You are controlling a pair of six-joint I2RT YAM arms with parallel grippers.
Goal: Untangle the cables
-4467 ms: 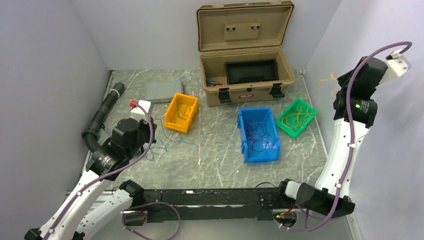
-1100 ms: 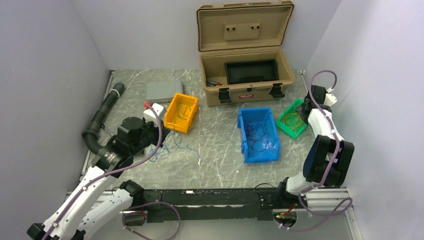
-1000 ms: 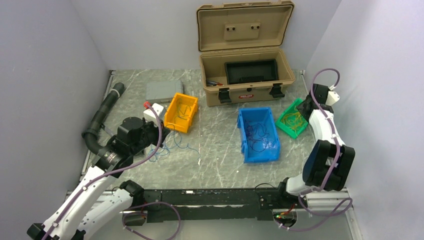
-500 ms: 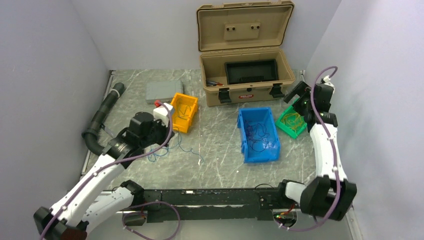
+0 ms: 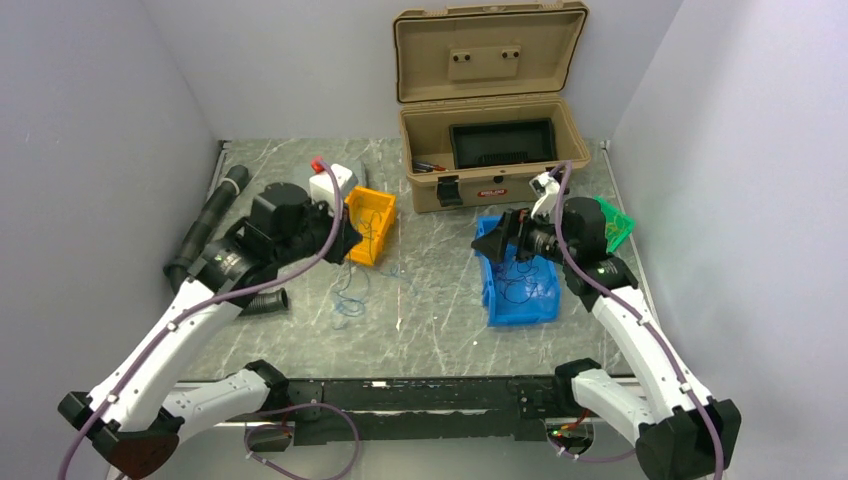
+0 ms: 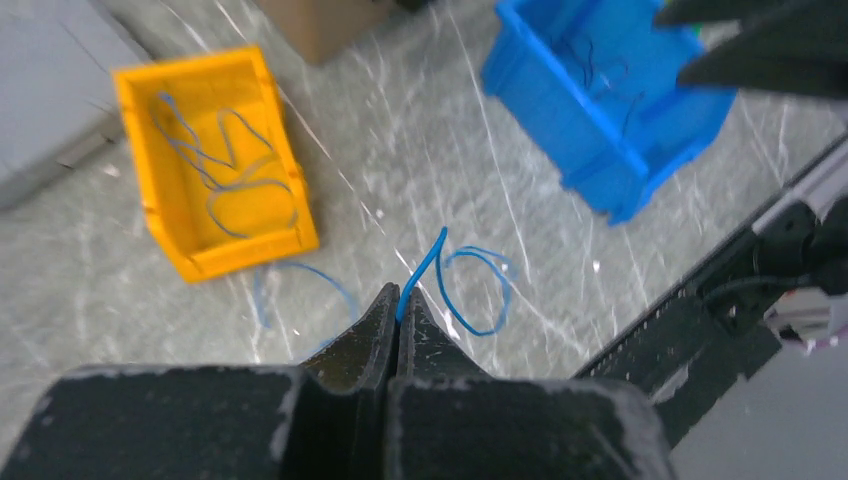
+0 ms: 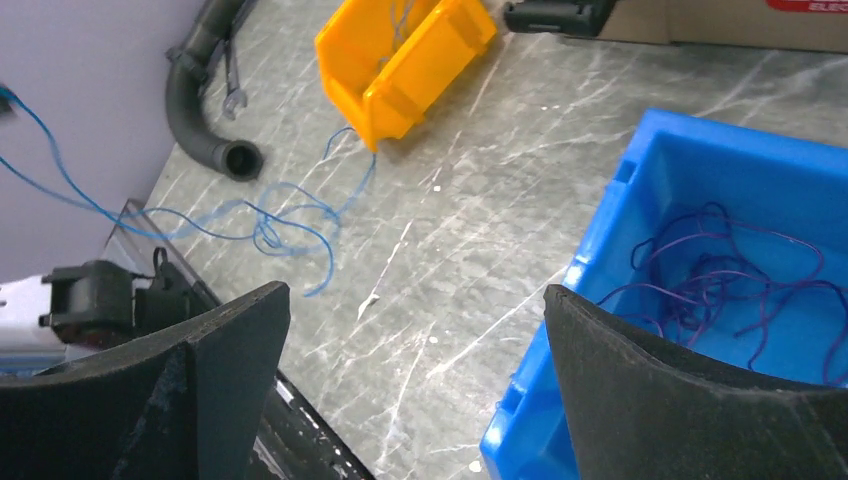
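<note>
My left gripper (image 6: 398, 303) is shut on one thin blue cable (image 6: 427, 262), held above the table in front of the orange bin (image 5: 374, 222). The rest of the blue cables (image 5: 345, 296) trail down in a loose tangle onto the table (image 7: 283, 222). More blue cables (image 6: 222, 170) lie inside the orange bin (image 6: 205, 250). My right gripper (image 7: 415, 293) is open wide with nothing between its fingers, hovering at the left edge of the blue bin (image 5: 522, 312). Dark purple cables (image 7: 722, 280) lie in that blue bin (image 7: 690, 160).
An open tan case (image 5: 490, 150) stands at the back. A green bin (image 5: 614, 222) shows partly behind my right arm. A fat black hose (image 5: 207, 228) lies along the left wall, its open end (image 7: 238, 158) near the blue tangle. The black rail (image 5: 420, 395) runs along the near edge.
My left arm rose and moved back-right with the blue cable, lifting the tangle. My right arm swung left from the green bin to the blue bin, and its jaws opened wide.
</note>
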